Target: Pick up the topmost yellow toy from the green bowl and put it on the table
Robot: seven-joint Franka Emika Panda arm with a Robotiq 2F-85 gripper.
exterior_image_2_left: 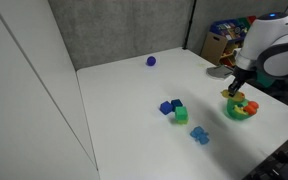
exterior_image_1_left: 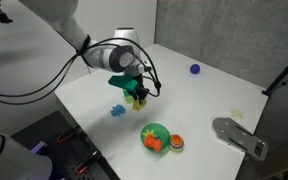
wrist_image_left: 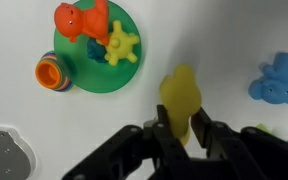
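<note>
My gripper (wrist_image_left: pixel 181 128) is shut on the topmost yellow toy (wrist_image_left: pixel 181 95), a lumpy bright yellow piece held between the fingers. It hangs over the white table (wrist_image_left: pixel 24 110), apart from the green bowl (wrist_image_left: pixel 84 75). The bowl holds an orange-red toy (wrist_image_left: pixel 79 18), a spiky yellow toy (wrist_image_left: pixel 122 45) and a small blue piece. In both exterior views the gripper (exterior_image_1_left: pixel 136 95) (exterior_image_2_left: pixel 236 88) is raised above the table near the bowl (exterior_image_1_left: pixel 164 130) (exterior_image_2_left: pixel 246 114).
A light blue toy (wrist_image_left: pixel 276 80) (exterior_image_1_left: pixel 116 111) lies beside the gripper. A small orange ringed piece (wrist_image_left: pixel 49 73) sits against the bowl. A grey metal part (exterior_image_1_left: pixel 239 135) lies near the table edge. Joined blue and green blocks (exterior_image_2_left: pixel 174 110) and a purple ball (exterior_image_1_left: pixel 195 69) lie farther off.
</note>
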